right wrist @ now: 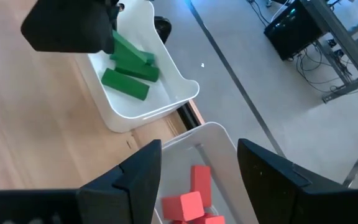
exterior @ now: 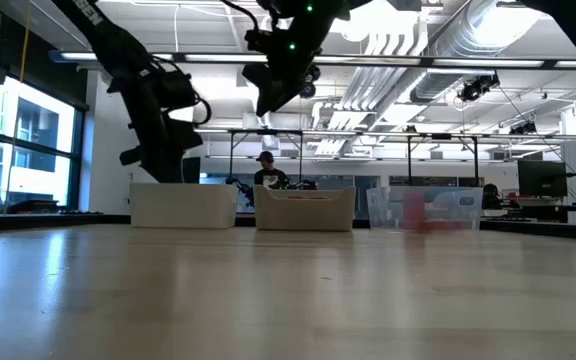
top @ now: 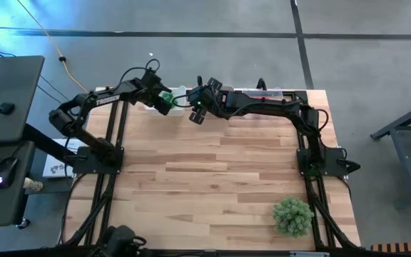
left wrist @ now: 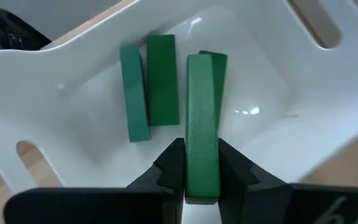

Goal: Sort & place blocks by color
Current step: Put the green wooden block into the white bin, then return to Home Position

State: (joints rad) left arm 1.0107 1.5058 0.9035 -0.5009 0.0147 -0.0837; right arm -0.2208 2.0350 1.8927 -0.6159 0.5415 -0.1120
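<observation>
My left gripper (left wrist: 202, 149) is shut on a green bar block (left wrist: 202, 93) above a white tray (left wrist: 48, 56) at the table's far edge. Three more green bars (left wrist: 160, 81) lie on that tray's floor. In the high view the left gripper (top: 164, 98) is just left of centre. My right gripper (right wrist: 199, 149) stands open and empty above the neighbouring tray (right wrist: 229, 134), which holds red blocks (right wrist: 191, 199). From the right wrist view, the green-block tray (right wrist: 166, 106) lies beyond, with the left gripper (right wrist: 67, 25) over it. My left gripper pinches the green bar's two long side faces (left wrist: 202, 177) between its two fingers, near one end. The fingers slant down from above and lie along the bar, which sticks out past the fingertips. The bar hangs clear above the tray's floor.
Three trays stand in a row along the far edge: white (exterior: 183, 205), middle (exterior: 305, 208), clear with red inside (exterior: 423, 208). A bushy green ball (top: 292, 215) sits near the front right corner. Bare wood (top: 212, 164) fills the table's middle. A person (exterior: 266, 170) stands beyond the table.
</observation>
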